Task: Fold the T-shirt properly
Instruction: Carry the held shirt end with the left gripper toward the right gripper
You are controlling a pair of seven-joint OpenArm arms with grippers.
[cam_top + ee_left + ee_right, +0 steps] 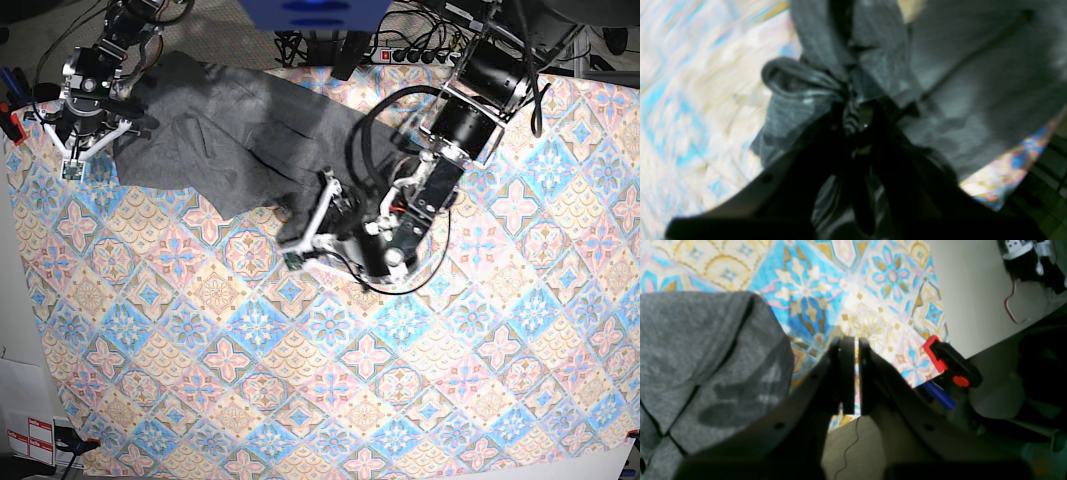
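Honestly it's mid-spread: left gripper (857, 123) pinching bunched T-shirt (215, 140) fabric mid-frame, right gripper (853, 350) pressed together empty upper left, so flattening comes next.

My left gripper (853, 123) is pinched tight on a bunched fold of the T-shirt (230, 140). My right gripper (853, 373) hangs closed, holding nothing.

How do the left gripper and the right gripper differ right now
The left gripper is shut on a bunched fold of the T-shirt; the right gripper is shut on nothing, its fingers over the tablecloth beside the shirt. In the base view the left sits near the table's middle, the right at the table's far corner. Both are closed.
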